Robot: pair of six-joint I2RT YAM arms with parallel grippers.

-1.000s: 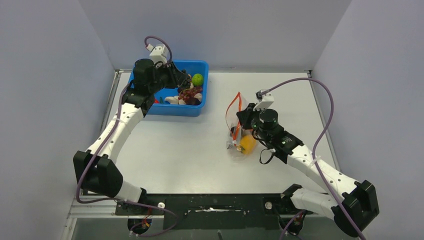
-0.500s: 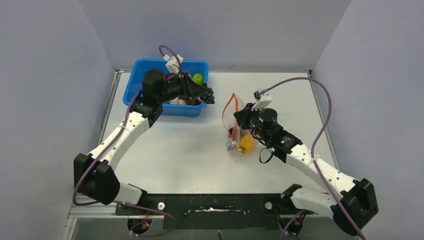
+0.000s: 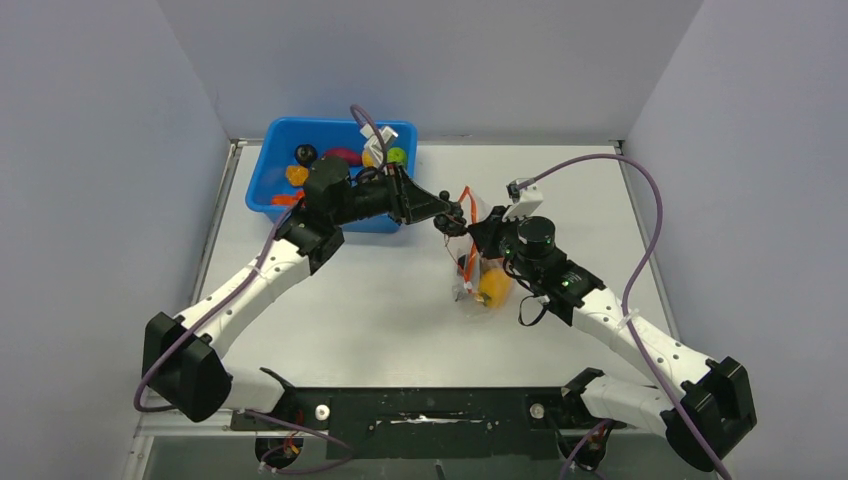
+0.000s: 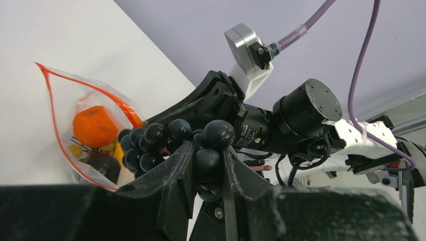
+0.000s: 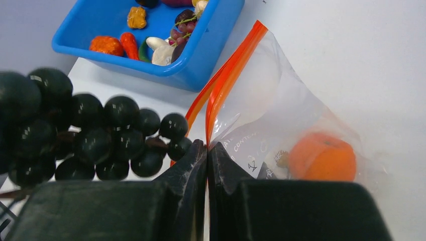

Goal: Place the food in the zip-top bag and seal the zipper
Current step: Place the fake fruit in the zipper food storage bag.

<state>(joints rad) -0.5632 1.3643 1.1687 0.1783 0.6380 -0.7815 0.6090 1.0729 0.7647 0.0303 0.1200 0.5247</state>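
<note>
Two grippers busy: left gripper pinches dark grape bunch just left of zip-top bag mouth. Right gripper clamps bag rim by zipper, centre-right of table. Loading step; next needs bunch dropped inside mouth.

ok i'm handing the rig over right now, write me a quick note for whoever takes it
Left gripper: shut on the dark grape bunch, held in the air beside the bag mouth, not inside yet.
Right gripper: shut on the edge of the zip-top bag, holding its mouth up and open.
Done: an orange and a few smaller pieces are in the bag.
Left: drop the grapes in, bring over the other food from the blue bin, then press the zipper shut; it is open now.
</note>
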